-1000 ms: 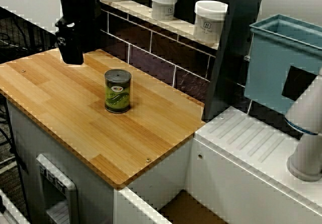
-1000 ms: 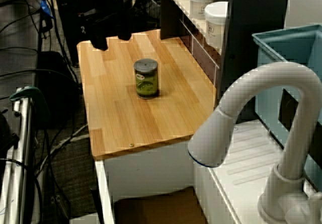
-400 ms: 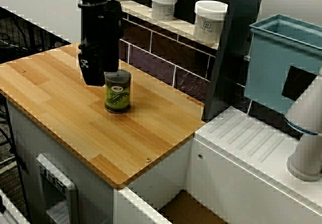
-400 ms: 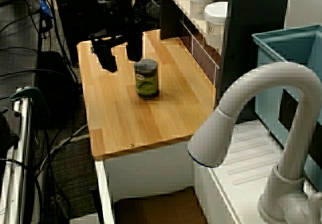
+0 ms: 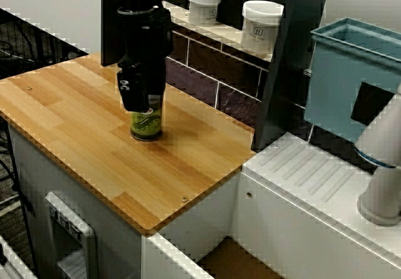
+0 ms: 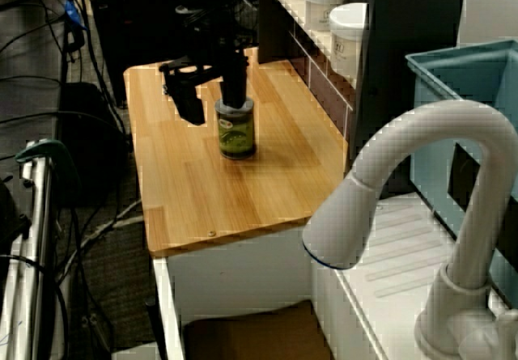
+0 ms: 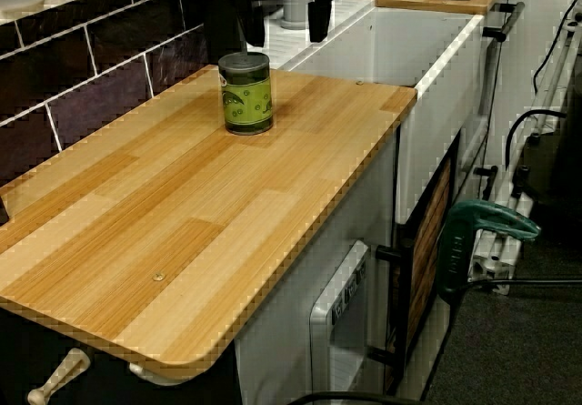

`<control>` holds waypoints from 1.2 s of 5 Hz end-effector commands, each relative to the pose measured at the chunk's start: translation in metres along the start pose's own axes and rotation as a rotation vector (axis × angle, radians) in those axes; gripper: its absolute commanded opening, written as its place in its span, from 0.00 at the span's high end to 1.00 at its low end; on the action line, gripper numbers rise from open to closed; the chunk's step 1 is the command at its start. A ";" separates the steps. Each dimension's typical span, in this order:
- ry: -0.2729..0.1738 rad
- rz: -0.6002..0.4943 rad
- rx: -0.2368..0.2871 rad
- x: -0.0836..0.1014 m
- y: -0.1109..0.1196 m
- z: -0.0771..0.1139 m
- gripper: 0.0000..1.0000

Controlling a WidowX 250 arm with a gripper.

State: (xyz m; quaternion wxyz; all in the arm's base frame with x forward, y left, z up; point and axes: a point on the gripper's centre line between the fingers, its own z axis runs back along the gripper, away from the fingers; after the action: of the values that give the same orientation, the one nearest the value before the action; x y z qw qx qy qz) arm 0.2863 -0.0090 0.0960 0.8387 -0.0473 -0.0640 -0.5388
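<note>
A small can [image 5: 146,126] with a green label and a dark lid stands upright on the wooden counter [image 5: 75,135]. My black gripper [image 5: 143,103] hangs just over the can and hides its top in the front view. In the side view the gripper [image 6: 215,108] is open, with one finger just above the can's [image 6: 235,137] lid and the other off to its left. In the view that rides on the gripper, the two fingers [image 7: 318,18] stand apart above the can [image 7: 246,96]. Nothing is held.
Two white jars [image 5: 204,5] [image 5: 261,26] sit on a shelf above the dark tiled back wall. A blue bin [image 5: 351,78] and a white faucet [image 6: 421,214] stand to the right, beside a white drainboard [image 5: 313,178]. Cables hang left of the counter.
The gripper has travelled from the counter's back left corner rightward and down, and now it hovers right over the can. The can has not moved.
</note>
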 end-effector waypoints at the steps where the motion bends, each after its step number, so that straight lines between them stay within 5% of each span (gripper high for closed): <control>1: -0.015 -0.022 0.009 0.020 0.011 0.008 0.00; 4: 0.019 0.028 0.007 0.025 0.038 -0.029 0.00; 6: 0.032 -0.009 0.033 0.002 0.043 -0.027 0.00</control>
State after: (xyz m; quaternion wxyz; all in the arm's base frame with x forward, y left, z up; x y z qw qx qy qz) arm 0.3211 -0.0015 0.0470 0.8403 -0.0458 -0.0325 -0.5393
